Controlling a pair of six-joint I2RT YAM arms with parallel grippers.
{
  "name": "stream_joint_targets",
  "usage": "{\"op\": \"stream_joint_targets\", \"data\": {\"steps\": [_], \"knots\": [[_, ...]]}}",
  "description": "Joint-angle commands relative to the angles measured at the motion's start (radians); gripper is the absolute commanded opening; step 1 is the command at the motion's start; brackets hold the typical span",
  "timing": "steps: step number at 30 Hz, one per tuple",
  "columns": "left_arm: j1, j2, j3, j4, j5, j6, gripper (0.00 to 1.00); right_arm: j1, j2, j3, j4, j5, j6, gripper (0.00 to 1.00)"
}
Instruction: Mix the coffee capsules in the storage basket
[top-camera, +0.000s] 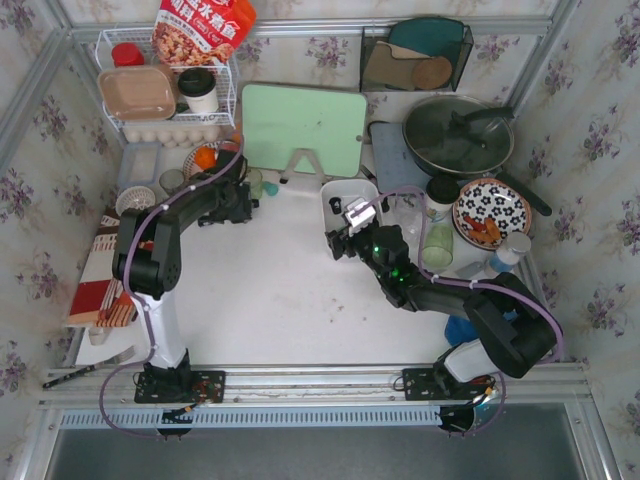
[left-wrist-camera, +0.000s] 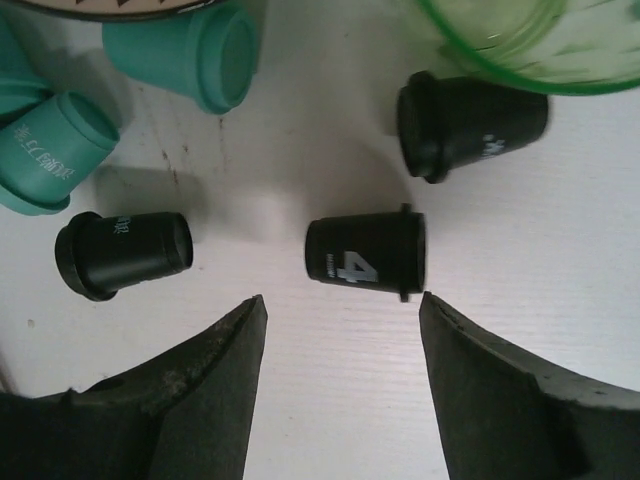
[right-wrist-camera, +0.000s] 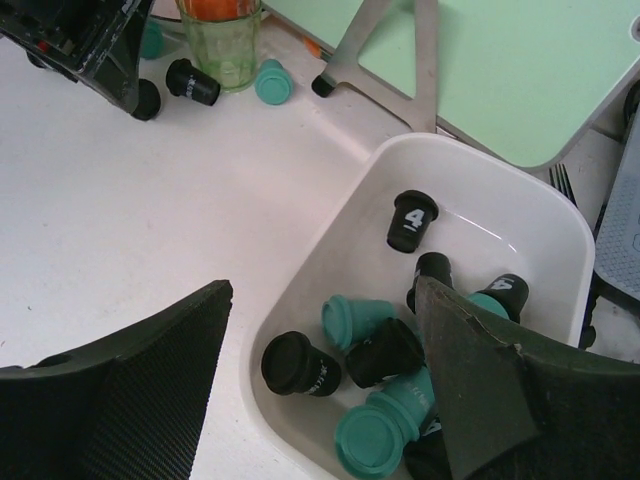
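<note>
To lift it cleanly, the left gripper (left-wrist-camera: 340, 308) should move forward, drop straight down and close across the tapered body of the black plastic coffee capsule (left-wrist-camera: 365, 252) marked 4, not its flared rim, which might let it roll. Its jaws stand spread and empty, with that pod on its side on the white table (left-wrist-camera: 330, 400) just ahead of the gap. Teal pods (left-wrist-camera: 195, 55) and a green glass (left-wrist-camera: 500, 40) lie beyond. The right gripper (right-wrist-camera: 322, 292), also spread and empty, hovers over the white rounded plastic storage basket (right-wrist-camera: 500, 200), where black and teal capsules lie jumbled.
</note>
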Motion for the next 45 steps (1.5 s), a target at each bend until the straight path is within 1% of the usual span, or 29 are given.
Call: {"op": "stream_joint_targets", "data": {"steps": [1, 4, 7, 8, 11, 13, 14, 16, 19, 22, 24, 27, 30, 32, 35, 39, 40, 41, 43, 44, 45], "knots": [[0.034, 0.033, 0.014, -0.031, 0.065, 0.01, 0.65, 0.001, 0.004, 0.001, 0.04, -0.027, 0.015, 0.81], [0.053, 0.057, 0.023, -0.01, 0.145, 0.005, 0.65, 0.001, 0.001, 0.001, 0.038, -0.031, 0.016, 0.8], [0.058, 0.069, 0.03, 0.017, 0.188, 0.013, 0.64, 0.001, -0.002, -0.001, 0.038, -0.039, 0.013, 0.77], [0.059, 0.076, 0.038, 0.018, 0.194, 0.015, 0.6, 0.001, -0.003, 0.0, 0.038, -0.04, 0.014, 0.75], [0.061, 0.093, 0.059, 0.009, 0.215, 0.024, 0.43, 0.001, -0.005, 0.006, 0.029, -0.047, 0.013, 0.72], [0.062, 0.091, 0.051, 0.02, 0.23, 0.029, 0.41, 0.001, -0.008, 0.01, 0.021, -0.049, 0.015, 0.71], [0.062, 0.082, 0.039, 0.033, 0.244, 0.033, 0.38, 0.001, -0.012, 0.011, 0.018, -0.05, 0.017, 0.7], [0.062, 0.05, -0.001, 0.073, 0.274, 0.04, 0.38, 0.001, -0.024, 0.016, 0.0, -0.047, 0.027, 0.7], [0.057, -0.031, -0.114, 0.168, 0.349, 0.054, 0.38, 0.001, -0.045, 0.04, -0.053, -0.04, 0.058, 0.7], [0.048, -0.129, -0.199, 0.22, 0.348, 0.044, 0.38, 0.001, -0.064, 0.069, -0.11, -0.046, 0.079, 0.7], [0.049, -0.188, -0.223, 0.202, 0.242, 0.023, 0.42, 0.001, -0.073, 0.074, -0.122, -0.046, 0.081, 0.71], [0.057, -0.222, -0.224, 0.147, 0.103, 0.004, 0.53, 0.001, -0.079, 0.069, -0.109, -0.043, 0.08, 0.73], [0.082, -0.212, -0.196, 0.1, 0.035, 0.005, 0.59, 0.001, -0.076, 0.054, -0.088, -0.048, 0.078, 0.73], [0.105, -0.185, -0.17, 0.076, 0.011, 0.019, 0.59, 0.001, -0.072, 0.042, -0.07, -0.052, 0.078, 0.73], [0.146, -0.134, -0.117, 0.027, 0.016, 0.026, 0.59, 0.001, -0.067, 0.034, -0.058, -0.062, 0.075, 0.73], [0.178, -0.093, -0.085, 0.013, 0.01, 0.045, 0.6, 0.001, -0.068, 0.03, -0.054, -0.075, 0.07, 0.74], [0.185, -0.086, -0.077, 0.008, 0.008, 0.043, 0.62, 0.001, -0.069, 0.029, -0.052, -0.077, 0.07, 0.74], [0.192, -0.08, -0.07, 0.001, 0.006, 0.039, 0.68, 0.001, -0.068, 0.028, -0.051, -0.082, 0.07, 0.74], [0.2, -0.069, -0.058, -0.004, 0.003, 0.039, 0.75, 0.001, -0.068, 0.028, -0.05, -0.092, 0.072, 0.74], [0.205, -0.059, -0.048, -0.008, -0.004, 0.04, 0.83, 0.001, -0.067, 0.028, -0.051, -0.097, 0.073, 0.74], [0.21, -0.045, -0.032, -0.018, -0.003, 0.043, 0.85, 0.001, -0.067, 0.028, -0.052, -0.102, 0.074, 0.74]]}}
